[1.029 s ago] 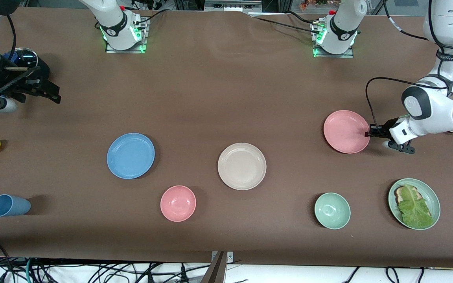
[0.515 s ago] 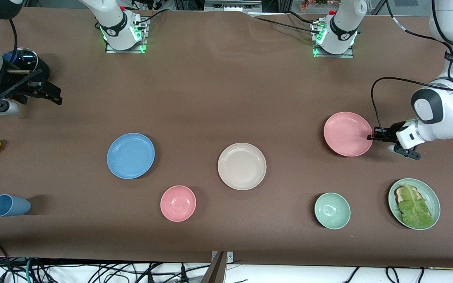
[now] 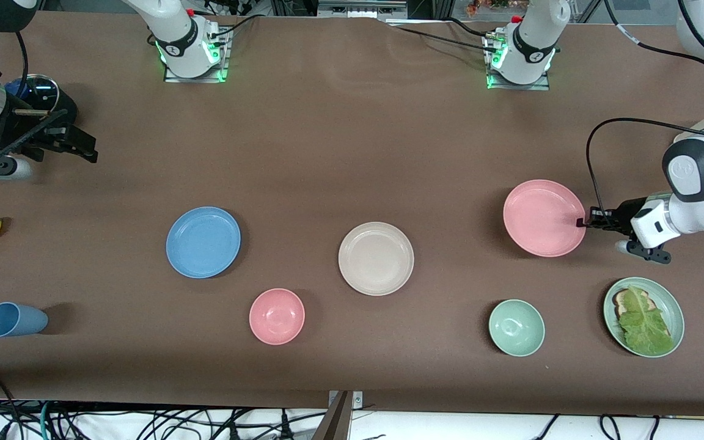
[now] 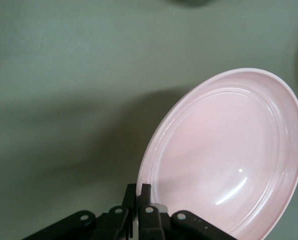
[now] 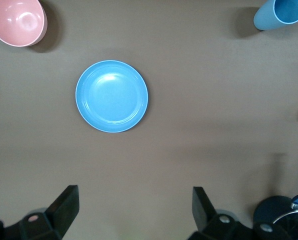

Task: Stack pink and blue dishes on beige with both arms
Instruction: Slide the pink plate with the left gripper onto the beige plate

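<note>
I am holding the shallow round pale pink matte plate (image 3: 544, 217) by its rim with my left pincer (image 3: 582, 222), fingers (image 4: 138, 206) clamped tight on the edge. The plate is hanging tilted in the air, casting a shadow on the brown table (image 3: 340, 140) beneath it, and it is extending away from my left pincer toward the middle of the table. The shallow round cream-beige matte plate (image 3: 376, 258) is lying flat on the table, well apart from my left pincer, toward the right arm's end. The mint-green bowl (image 3: 516, 327) and the mint-green plate with lettuce (image 3: 643, 316) are sitting near my left pincer, closer to the front camera. My right pincer (image 5: 134, 212) is waiting with its fingers spread wide and gripping nothing, raised over the right arm's end of the table. The shallow round light blue matte plate (image 5: 111, 96) is lying flat below it, out ahead of its fingers, with the small deep pink bowl (image 5: 16, 21) and the light blue cup (image 5: 281, 13) on its side farther out.
</note>
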`<state>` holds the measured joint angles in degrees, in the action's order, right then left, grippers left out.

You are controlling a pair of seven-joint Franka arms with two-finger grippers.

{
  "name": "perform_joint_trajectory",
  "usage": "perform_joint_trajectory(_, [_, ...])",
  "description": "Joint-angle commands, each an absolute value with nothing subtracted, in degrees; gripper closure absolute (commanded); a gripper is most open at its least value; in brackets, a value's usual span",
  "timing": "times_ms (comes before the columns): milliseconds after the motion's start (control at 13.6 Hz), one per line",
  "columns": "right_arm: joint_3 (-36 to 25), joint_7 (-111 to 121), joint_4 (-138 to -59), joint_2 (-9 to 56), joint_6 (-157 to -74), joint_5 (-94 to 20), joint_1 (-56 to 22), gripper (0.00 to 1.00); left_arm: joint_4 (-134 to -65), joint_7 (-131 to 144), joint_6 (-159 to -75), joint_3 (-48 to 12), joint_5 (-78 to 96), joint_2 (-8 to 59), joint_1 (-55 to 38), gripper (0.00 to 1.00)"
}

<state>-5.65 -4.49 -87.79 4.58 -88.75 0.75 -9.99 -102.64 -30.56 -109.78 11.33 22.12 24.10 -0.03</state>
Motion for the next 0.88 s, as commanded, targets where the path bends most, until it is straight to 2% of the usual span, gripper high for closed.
perform_joint_trajectory(0, [-5.7, -4.1, -88.2, 4.0, -88.5, 0.4, -9.8, 0.00, -98.3, -23.8, -106.5, 11.7, 20.0, 24.0, -3.5, 1.00])
perform_joint_trajectory(809, [-5.7, -4.1, -88.6, 3.8, -88.7, 0.4, -9.8, 0.00, -92.3, 8.8, -107.0, 11.3, 20.3, 26.0, -19.3, 1.00])
